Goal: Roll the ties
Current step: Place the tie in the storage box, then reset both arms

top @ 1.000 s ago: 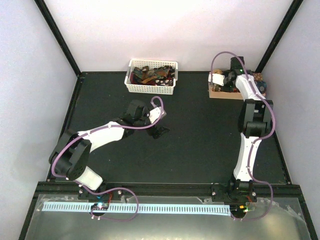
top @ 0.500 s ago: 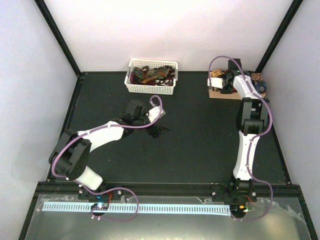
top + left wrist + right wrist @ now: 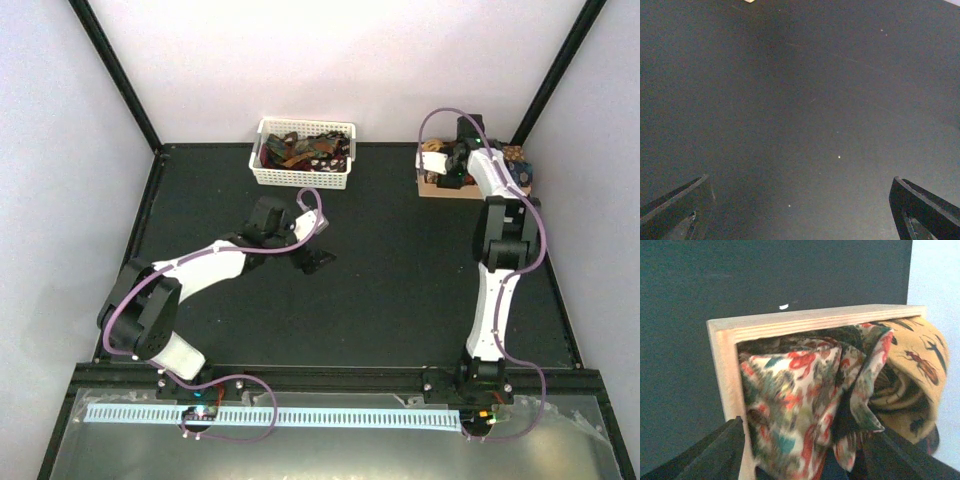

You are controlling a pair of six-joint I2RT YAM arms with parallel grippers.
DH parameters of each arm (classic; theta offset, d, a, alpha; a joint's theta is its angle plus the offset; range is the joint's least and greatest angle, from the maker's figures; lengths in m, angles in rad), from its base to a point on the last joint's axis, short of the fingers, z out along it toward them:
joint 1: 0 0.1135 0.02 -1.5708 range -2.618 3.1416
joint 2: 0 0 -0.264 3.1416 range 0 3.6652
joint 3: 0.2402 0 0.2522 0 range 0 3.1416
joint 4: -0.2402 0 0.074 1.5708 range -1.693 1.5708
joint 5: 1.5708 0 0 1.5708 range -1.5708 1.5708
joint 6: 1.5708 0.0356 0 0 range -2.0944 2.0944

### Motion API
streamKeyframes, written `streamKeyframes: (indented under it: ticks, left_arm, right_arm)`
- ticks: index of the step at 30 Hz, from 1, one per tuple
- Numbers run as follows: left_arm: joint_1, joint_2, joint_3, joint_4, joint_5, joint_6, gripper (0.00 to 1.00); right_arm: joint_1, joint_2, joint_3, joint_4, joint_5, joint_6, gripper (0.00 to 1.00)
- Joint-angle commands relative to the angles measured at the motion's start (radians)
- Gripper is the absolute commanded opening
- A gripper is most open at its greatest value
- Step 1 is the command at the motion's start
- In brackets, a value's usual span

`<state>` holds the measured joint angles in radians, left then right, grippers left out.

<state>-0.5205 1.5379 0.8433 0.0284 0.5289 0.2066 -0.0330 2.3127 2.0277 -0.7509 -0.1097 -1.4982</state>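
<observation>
Slumping in loose folds, the floral tie sits inside the box at the far right of the table. It is pressed against a yellow tie (insect print) that spills over the box's edge. The floral tie looks light, limp and somewhat slick. Fabric like this will not keep a shape unless pinched, and a roll of it is likely to spring loose once let go. The safest hold, I judge, is across the whole bundle at its middle, squeezing every layer at once. A grip on one outer fold would likely peel that layer away and unwind the rest.

The right gripper stands at the box with its jaws parted, one finger on each side of the floral tie. As far as the wrist view shows, it is not pinching the fabric. More ties lie heaped in the basket at the far middle-left. The left gripper hangs over bare table near the middle, jaws spread wide and grasping nothing.
</observation>
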Motion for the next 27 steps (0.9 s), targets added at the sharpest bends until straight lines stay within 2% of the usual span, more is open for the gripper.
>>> streamKeyframes:
  ticks: [1,3,6,11,16,20,22,24,27]
  left_arm:
    - [0.012,-0.039,0.070,-0.055,0.030,0.002,0.99]
    - [0.015,-0.048,0.104,-0.107,0.013,-0.001,0.99]
    - [0.025,-0.068,0.165,-0.197,-0.014,0.007,0.99]
    - [0.078,-0.092,0.309,-0.347,-0.072,0.000,0.99]
    - [0.206,-0.058,0.508,-0.561,-0.071,-0.004,0.99]
    - [0.332,-0.024,0.596,-0.658,-0.085,-0.028,0.99]
    - [0.401,-0.001,0.627,-0.698,-0.061,-0.040,0.99]
    - [0.460,0.014,0.626,-0.715,-0.067,-0.051,0.99]
    - [0.535,0.015,0.556,-0.694,-0.086,-0.072,0.99]
  right_arm:
    - [0.004,-0.156,-0.055,-0.021,-0.057,0.035,0.72]
    - [0.004,-0.207,-0.069,-0.021,-0.084,0.062,0.79]
    - [0.003,-0.283,-0.089,-0.022,-0.116,0.111,0.99]
    - [0.004,-0.421,-0.117,0.016,-0.198,0.269,1.00]
    - [0.001,-0.564,-0.123,0.042,-0.270,0.521,1.00]
    - [-0.001,-0.656,-0.164,0.095,-0.235,0.816,1.00]
    - [-0.005,-0.687,-0.175,0.057,-0.230,0.938,1.00]
    - [-0.019,-0.736,-0.247,0.042,-0.282,1.036,1.00]
    - [-0.034,-0.854,-0.462,0.167,-0.332,1.188,1.00]
